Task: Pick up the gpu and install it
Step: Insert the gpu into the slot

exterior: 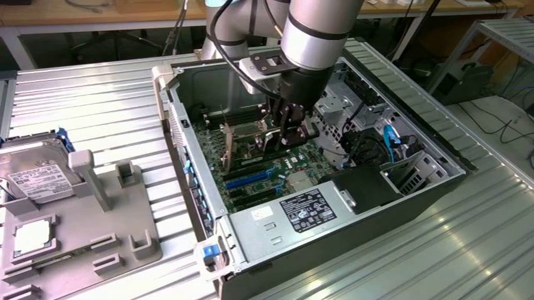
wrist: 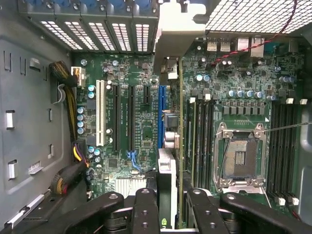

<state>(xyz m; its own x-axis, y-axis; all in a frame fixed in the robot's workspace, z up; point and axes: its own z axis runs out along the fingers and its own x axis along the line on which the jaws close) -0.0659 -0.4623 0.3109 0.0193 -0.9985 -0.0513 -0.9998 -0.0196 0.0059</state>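
tabletop of ribbed metal (exterior: pixel 92 106) carries an open case (exterior: pixel 351 250) in the exterior view, with a wooden bench (exterior: pixel 100 15) and loose cables behind it. at the exterior view's left, a grey tray (exterior: pixel 84 244) holds a hard drive (exterior: pixel 34 172) and a square chip (exterior: pixel 29 236). the arm (exterior: pixel 317 31) reaches down into the case. its gripper (exterior: pixel 288 134) is clamped on the gpu (exterior: pixel 250 150), which stands upright over the board (exterior: pixel 292 172) with its face turned to the camera. a psu (exterior: pixel 309 209) with a dark label sits at the case's near end.

in the wrist view, the gripper (wrist: pixel 174 195) has a black finger (wrist: pixel 146 209) on each side of the gpu (wrist: pixel 166 170), seen edge-on. the card hangs just beside the blue slot (wrist: pixel 161 112) of the board (wrist: pixel 136 122), between that slot and the memory slots. its bracket end points toward the rear vents (wrist: pixel 97 29). the empty socket (wrist: pixel 241 158) lies well to one side, and bundled cables (wrist: pixel 68 178) run along the grey wall on the other.
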